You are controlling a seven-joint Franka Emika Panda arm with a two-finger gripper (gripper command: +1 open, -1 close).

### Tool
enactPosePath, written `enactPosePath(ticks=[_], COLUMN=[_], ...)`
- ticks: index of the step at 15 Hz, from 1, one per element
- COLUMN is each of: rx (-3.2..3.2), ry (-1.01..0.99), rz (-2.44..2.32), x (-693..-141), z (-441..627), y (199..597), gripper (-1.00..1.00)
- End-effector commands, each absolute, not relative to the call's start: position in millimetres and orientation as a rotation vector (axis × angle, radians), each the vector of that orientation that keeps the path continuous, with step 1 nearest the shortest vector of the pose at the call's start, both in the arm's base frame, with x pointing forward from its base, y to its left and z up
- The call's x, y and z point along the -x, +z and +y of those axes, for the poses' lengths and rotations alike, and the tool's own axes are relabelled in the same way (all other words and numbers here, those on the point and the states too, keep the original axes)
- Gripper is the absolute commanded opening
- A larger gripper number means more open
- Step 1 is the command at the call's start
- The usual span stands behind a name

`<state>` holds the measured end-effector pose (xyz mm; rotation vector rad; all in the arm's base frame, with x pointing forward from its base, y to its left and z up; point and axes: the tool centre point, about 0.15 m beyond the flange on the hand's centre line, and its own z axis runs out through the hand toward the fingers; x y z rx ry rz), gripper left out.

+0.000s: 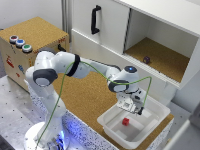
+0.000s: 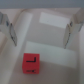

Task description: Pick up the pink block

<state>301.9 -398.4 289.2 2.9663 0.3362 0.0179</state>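
The gripper (image 1: 131, 106) hangs above the white tray (image 1: 152, 122), fingers (image 2: 10, 30) spread apart and holding nothing. The pink block (image 1: 126, 121) lies on the tray floor, near the middle, just below the gripper and clear of both fingers. In the wrist view the block (image 2: 32, 63) shows a dark mark on its upper face. A small dark purple object (image 1: 146, 59) rests inside the open cabinet compartment (image 1: 165, 60), well apart from the tray.
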Motion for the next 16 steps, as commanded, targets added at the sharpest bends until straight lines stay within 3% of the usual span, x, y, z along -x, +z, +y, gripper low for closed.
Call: enactPosePath(ticks=[1,12,15,16], rx=[-3.071,-3.083,-3.113,-3.114], ry=[0.094,0.009,0.031,0.035], rz=[0.46,0.427,0.391,0.387], x=[-283,-316,-320,-319], z=[-396,-412,-405,-403], y=[250,204,211,212], gripper=[1.0,1.0,1.0,-1.0])
